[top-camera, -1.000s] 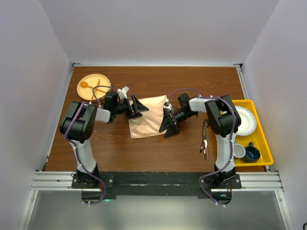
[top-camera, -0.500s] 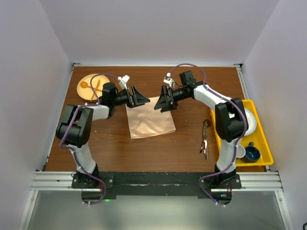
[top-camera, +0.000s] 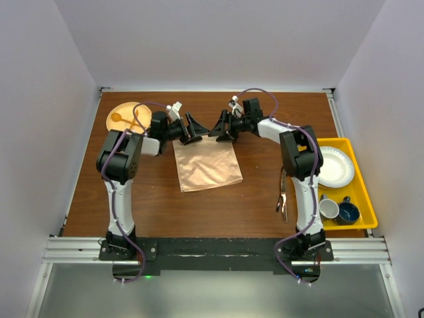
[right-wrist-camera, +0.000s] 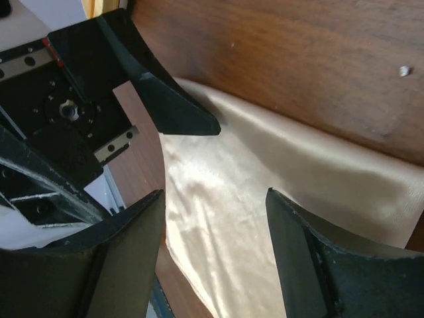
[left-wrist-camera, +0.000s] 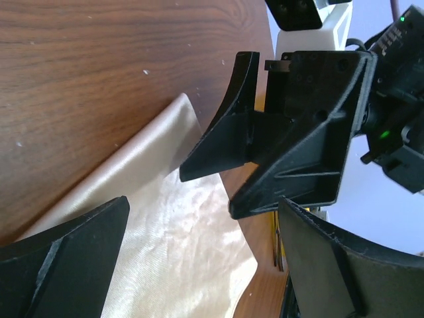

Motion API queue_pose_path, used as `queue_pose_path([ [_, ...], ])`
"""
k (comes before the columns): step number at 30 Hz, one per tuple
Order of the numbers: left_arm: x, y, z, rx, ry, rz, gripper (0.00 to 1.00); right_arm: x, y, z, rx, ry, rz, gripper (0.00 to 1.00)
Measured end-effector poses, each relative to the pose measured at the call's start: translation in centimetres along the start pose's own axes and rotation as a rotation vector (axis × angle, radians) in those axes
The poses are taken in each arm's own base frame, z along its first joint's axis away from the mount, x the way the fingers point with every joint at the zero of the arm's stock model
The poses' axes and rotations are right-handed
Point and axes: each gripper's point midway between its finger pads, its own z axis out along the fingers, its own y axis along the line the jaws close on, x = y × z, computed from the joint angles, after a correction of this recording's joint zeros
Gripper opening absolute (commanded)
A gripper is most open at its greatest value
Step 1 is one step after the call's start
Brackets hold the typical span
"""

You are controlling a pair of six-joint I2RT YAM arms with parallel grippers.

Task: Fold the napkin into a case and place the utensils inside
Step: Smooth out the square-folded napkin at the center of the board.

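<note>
Napkin (top-camera: 207, 164) lay flat on the table (top-camera: 146, 199) as a smooth rectangle at the centre of the work area. Left gripper (top-camera: 193, 128) and right gripper (top-camera: 221, 126) faced each other over the napkin's far edge, tips close together but not touching. Both sets of jaws stood wide apart and gripped nothing; each of the 2 wrist views showed the cloth below the spread fingers. The dark utensils (top-camera: 282, 193) lay on the table right of the napkin, well apart from it and just beside the yellow tray (top-camera: 366, 195).
</note>
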Motion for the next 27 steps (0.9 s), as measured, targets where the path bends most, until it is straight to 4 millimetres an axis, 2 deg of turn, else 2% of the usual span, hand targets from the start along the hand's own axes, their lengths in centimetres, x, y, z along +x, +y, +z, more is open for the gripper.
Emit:
queue_pose_path([
  [4,-0.2,1.3,0.5,-0.025,-0.013,-0.051,1.00,-0.4,-1.7,1.0,0.029,-0.027,0.063,0.60],
  [8,-0.6,2.1,-0.2,-0.039,-0.034,-0.096,1.00,-0.4,-2.7,0.9,0.039,-0.036,0.117,0.59],
  [15,-1.7,3.4,-3.3,-0.067,-0.086,-0.133,1.00,-0.4,-3.3,0.2,0.025,-0.031,0.147,0.59],
  [20,-2.1,4.1,-4.6,-0.085,-0.107,-0.152,1.00,-0.3,-3.5,-0.1,0.019,-0.025,0.154,0.58],
  [24,-2.2,4.4,-5.1,-0.097,-0.108,-0.159,1.00,-0.3,-2.9,-0.2,-0.001,-0.015,0.149,0.64],
  [27,-2.2,4.4,-5.1,-0.098,-0.107,-0.155,1.00,-0.4,-1.9,0.2,-0.023,-0.020,0.170,0.78],
])
